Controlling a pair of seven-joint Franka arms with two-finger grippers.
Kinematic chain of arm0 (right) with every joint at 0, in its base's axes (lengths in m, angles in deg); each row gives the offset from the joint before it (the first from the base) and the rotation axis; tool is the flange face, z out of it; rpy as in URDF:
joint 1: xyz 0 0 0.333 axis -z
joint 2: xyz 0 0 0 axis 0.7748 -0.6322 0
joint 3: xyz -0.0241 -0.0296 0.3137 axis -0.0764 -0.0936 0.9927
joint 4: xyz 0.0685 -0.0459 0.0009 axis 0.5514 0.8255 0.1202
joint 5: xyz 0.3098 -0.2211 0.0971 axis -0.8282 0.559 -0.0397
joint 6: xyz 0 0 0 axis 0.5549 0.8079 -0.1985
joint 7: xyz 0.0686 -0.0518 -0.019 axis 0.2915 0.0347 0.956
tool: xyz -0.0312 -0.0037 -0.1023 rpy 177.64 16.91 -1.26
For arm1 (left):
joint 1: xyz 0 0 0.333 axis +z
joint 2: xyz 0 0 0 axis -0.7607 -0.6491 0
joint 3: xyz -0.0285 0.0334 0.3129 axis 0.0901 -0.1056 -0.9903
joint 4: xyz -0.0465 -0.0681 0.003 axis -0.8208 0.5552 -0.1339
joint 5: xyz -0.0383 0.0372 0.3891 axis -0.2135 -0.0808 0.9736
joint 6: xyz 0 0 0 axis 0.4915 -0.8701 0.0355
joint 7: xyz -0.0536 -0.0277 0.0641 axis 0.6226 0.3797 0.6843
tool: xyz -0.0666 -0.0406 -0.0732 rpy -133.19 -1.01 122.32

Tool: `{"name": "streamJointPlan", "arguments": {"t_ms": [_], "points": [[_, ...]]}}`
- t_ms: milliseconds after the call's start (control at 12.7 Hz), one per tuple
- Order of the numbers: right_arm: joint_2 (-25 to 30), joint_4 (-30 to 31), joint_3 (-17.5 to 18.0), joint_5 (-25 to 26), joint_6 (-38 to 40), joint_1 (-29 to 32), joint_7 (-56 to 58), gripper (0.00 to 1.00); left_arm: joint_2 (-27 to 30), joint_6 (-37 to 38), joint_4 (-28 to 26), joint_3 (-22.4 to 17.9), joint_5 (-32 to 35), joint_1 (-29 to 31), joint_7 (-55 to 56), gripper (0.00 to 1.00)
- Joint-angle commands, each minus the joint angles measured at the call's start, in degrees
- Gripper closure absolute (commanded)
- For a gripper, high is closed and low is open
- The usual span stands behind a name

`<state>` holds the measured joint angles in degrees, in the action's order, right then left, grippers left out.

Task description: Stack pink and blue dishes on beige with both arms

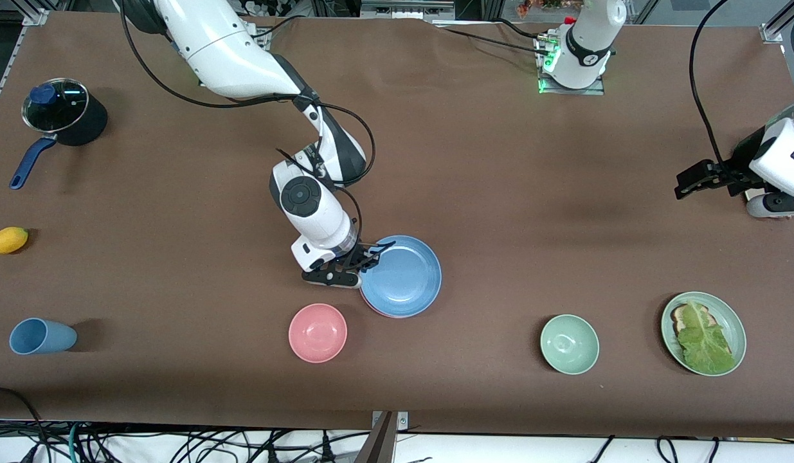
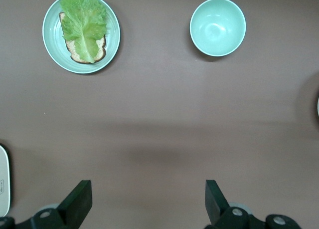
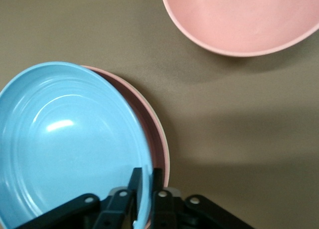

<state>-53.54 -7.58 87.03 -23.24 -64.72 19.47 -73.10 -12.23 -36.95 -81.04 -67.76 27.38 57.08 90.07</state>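
Note:
The blue plate [image 1: 402,276] lies on top of the pink plate [image 1: 378,311], shifted a little, so only a pink crescent shows under it. In the right wrist view the blue plate [image 3: 65,144] covers most of the pink plate [image 3: 152,134]. My right gripper [image 1: 364,260] is shut on the blue plate's rim at the edge toward the right arm's end, one finger inside the rim and one outside [image 3: 147,176]. The beige plate is hidden or out of view. My left gripper [image 1: 692,180] waits open over bare table at the left arm's end [image 2: 148,199], holding nothing.
A pink bowl [image 1: 317,332] [image 3: 249,19] sits close to the stack, nearer the front camera. A pale green bowl [image 1: 569,344] [image 2: 218,26] and a green plate with bread and lettuce [image 1: 703,333] [image 2: 81,33] stand toward the left arm's end. A blue cup [image 1: 42,336], a yellow fruit [image 1: 8,240] and a lidded pot [image 1: 63,119] are at the right arm's end.

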Motion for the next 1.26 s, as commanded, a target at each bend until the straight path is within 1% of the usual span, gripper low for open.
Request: {"name": "streamJointPlan", "arguments": {"t_ms": [0,158,315,394,473,552,631,788,867,946,1103,1182], "points": [[-0.68,-1.95,-0.44,2.14,0.17,-0.33,-0.60,0.39,0.48,-0.34,-0.22,-0.07,-1.13,0.19,-0.99,0.00],[-0.15,-1.95,-0.53,4.08,0.78,0.11,-0.16,0.36,0.56,-0.34,-0.14,-0.07,-1.13,0.19,-0.99,0.00],[0.81,-2.04,-1.49,5.83,4.46,0.72,0.28,0.28,0.56,-0.34,-0.14,-0.07,-1.13,0.19,-0.82,0.00],[2.21,-2.13,-2.54,6.80,7.35,0.90,1.94,0.25,0.56,-0.34,-0.14,-0.07,-1.13,0.19,-0.82,0.00],[3.96,-2.13,-3.86,6.63,10.43,1.60,5.00,0.24,0.48,-0.34,-0.14,-0.07,-1.13,0.19,-0.82,0.00],[5.81,-2.04,-4.57,6.28,12.81,2.91,8.25,0.19,0.48,-0.34,-0.14,-0.07,-1.13,0.19,-0.73,0.00],[7.91,-1.61,-4.75,6.19,15.01,4.14,10.72,0.17,0.48,-0.34,-0.14,-0.07,-0.96,0.19,-0.73,0.00],[12.74,-1.34,-7.29,6.11,23.86,5.29,14.41,0.08,0.48,-0.34,-0.14,0.02,-0.95,0.19,-0.64,0.00],[15.64,0.14,-8.95,6.02,26.69,5.38,16.70,0.01,0.48,-0.34,-0.22,0.02,-0.95,0.19,-0.64,0.00],[19.67,3.29,-10.19,6.02,27.76,5.38,18.02,0.01,0.48,-0.34,-0.14,0.02,-0.95,0.19,-0.64,0.00],[29.33,12.33,-12.48,5.93,27.86,5.38,20.74,0.00,0.48,-0.34,-0.14,0.02,-0.87,0.10,-0.64,0.00],[33.38,15.76,-13.62,5.93,27.95,5.47,22.50,0.00,0.48,-0.34,-0.14,0.02,-0.87,0.10,-0.64,0.00]]}}
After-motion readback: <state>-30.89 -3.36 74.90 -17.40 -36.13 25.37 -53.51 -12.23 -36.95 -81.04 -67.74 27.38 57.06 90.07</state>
